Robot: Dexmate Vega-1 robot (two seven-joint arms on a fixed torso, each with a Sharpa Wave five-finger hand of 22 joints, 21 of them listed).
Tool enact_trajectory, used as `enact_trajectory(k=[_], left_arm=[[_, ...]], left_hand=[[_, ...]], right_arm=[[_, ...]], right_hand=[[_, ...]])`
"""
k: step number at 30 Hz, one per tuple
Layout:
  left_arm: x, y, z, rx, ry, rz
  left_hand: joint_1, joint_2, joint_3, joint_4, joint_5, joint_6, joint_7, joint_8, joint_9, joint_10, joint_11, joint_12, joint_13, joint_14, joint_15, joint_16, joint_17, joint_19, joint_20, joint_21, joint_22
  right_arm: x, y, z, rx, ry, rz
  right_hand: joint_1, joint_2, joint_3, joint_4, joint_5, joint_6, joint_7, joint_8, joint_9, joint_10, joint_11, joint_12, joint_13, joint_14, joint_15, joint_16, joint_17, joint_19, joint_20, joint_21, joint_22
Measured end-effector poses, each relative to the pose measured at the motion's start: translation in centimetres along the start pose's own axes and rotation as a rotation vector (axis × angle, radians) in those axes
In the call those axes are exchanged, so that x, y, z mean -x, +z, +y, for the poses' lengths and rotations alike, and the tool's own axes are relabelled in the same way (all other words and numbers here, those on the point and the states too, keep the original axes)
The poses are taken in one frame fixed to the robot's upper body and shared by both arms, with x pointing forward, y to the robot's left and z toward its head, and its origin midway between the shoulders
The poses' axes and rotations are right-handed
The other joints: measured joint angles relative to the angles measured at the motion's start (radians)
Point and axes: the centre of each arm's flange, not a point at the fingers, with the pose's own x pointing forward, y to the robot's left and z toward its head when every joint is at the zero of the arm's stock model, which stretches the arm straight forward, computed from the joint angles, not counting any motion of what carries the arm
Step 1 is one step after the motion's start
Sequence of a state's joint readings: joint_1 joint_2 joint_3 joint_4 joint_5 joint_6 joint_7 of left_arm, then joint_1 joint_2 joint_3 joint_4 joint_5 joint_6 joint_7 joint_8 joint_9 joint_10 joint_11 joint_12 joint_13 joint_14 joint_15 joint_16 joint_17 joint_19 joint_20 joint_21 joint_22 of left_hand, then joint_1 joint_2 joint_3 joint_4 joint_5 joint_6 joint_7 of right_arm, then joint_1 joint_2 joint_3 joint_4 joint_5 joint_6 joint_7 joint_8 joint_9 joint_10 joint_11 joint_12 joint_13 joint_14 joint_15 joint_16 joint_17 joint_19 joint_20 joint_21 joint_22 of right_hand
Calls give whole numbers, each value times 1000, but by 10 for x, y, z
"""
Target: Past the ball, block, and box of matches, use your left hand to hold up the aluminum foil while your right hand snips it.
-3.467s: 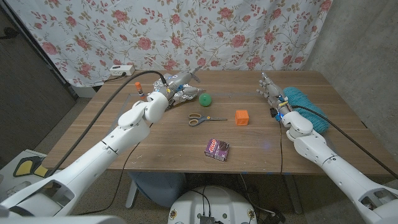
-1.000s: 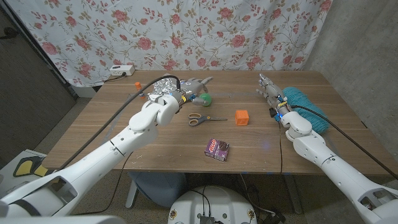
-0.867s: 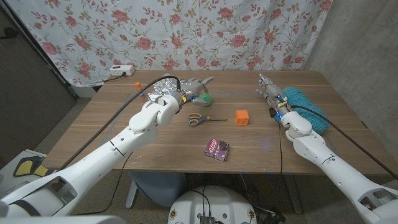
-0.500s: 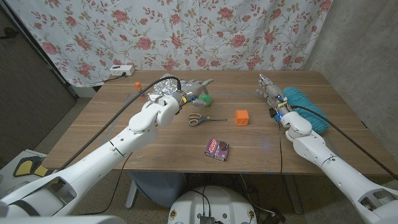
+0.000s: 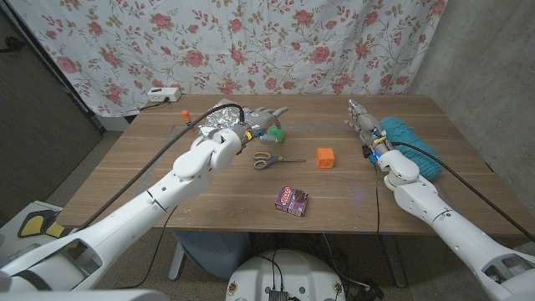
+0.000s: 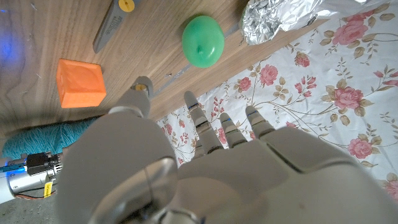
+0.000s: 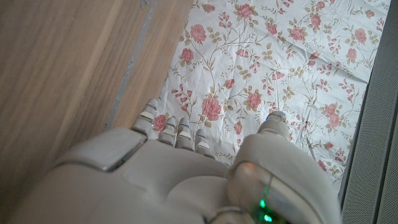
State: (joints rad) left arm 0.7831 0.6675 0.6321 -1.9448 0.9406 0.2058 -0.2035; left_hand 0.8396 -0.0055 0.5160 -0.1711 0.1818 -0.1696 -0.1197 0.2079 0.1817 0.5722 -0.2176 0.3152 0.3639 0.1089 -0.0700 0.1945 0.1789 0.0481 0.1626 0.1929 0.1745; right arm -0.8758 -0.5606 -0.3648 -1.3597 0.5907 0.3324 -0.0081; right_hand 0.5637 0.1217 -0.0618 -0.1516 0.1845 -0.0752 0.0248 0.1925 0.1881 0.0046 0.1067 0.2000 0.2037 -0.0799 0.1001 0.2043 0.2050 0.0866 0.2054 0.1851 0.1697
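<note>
The crumpled aluminum foil (image 5: 219, 122) lies at the back of the table (image 5: 167, 184), also seen in the left wrist view (image 6: 283, 17). My left hand (image 5: 261, 119) hovers just right of it with fingers spread (image 6: 205, 134), holding nothing, above the green ball (image 5: 277, 132) (image 6: 203, 40). Grey-and-orange-handled scissors (image 5: 271, 159) (image 6: 115, 22) lie in front of the ball, with the orange block (image 5: 325, 156) (image 6: 79, 83) to their right. The Jell-O box sits nearer me. My right hand (image 5: 361, 122) (image 7: 180, 174) stands open at the right, away from the scissors.
A teal yarn skein (image 5: 411, 144) (image 6: 43, 137) lies by my right forearm. A small orange-capped item (image 5: 185, 116) stands left of the foil, and a white power strip (image 5: 163, 94) lies beyond the table's back left. A floral curtain (image 5: 276, 42) hangs behind.
Since 3.5 s ago my left hand has come off the foil and shifted right toward the ball, fingers spread. Over the last second it has barely moved. The right hand is unchanged.
</note>
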Motion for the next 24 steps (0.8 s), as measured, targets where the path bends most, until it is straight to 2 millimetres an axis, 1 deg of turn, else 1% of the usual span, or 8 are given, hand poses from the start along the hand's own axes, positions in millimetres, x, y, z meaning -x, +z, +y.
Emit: enact_trajectory(k=[7, 9, 11, 22, 24], left_arm=[[2, 0, -3, -9, 14, -2], [3, 0, -5, -12, 13, -2], [3, -1, -6, -13, 11, -2], [4, 0, -13, -18, -2, -7], [4, 1, -14, -20, -4, -8]], left_hand=[[0, 0, 0, 0, 0, -4, -4, 0, 0, 10, 0, 0, 1, 0, 0, 0, 0, 0, 0, 0, 0], [0, 0, 0, 0, 0, -4, -4, 0, 0, 10, 0, 0, 1, 0, 0, 0, 0, 0, 0, 0, 0], [0, 0, -4, 4, 0, -4, -4, 0, 0, 10, 0, 0, 1, 0, 0, 0, 0, 0, 0, 0, 0], [-5, -5, -3, 3, 0, -4, -4, 0, 0, 10, 0, 0, 5, 0, 0, 0, 0, 0, 0, 0, 0], [-5, -5, -3, 3, 0, -4, -4, 0, 0, 10, 0, 0, 5, 0, 0, 0, 0, 0, 0, 0, 0]], right_arm=[[1, 1, -1, 1, -3, -2], [1, 2, -2, 1, -5, -3], [1, 2, -2, 0, -5, -2], [2, 2, -3, 0, -10, -2], [1, 2, -3, 0, -10, -1]], right_hand=[[0, 0, 0, 0, 0, 0, 0, 0, 0, 0, 0, 0, 0, 0, 0, 0, 0, 0, 0, 0, 0], [0, 0, 6, 6, 0, 0, 0, 0, 0, 0, 0, 0, 0, 0, 0, 0, 0, 0, 0, 0, 0], [0, 0, 6, 6, 0, 0, 0, 0, 0, 0, 0, 0, 0, 0, 0, 0, 0, 0, 0, 0, 0], [4, -4, 5, 6, 0, 0, 0, 0, 0, 0, 0, 0, 0, 0, 0, 0, 0, 0, 0, 0, 0], [4, -4, 8, 3, 0, 0, 0, 0, 0, 0, 0, 0, 0, 0, 0, 0, 0, 0, 0, 0, 0]])
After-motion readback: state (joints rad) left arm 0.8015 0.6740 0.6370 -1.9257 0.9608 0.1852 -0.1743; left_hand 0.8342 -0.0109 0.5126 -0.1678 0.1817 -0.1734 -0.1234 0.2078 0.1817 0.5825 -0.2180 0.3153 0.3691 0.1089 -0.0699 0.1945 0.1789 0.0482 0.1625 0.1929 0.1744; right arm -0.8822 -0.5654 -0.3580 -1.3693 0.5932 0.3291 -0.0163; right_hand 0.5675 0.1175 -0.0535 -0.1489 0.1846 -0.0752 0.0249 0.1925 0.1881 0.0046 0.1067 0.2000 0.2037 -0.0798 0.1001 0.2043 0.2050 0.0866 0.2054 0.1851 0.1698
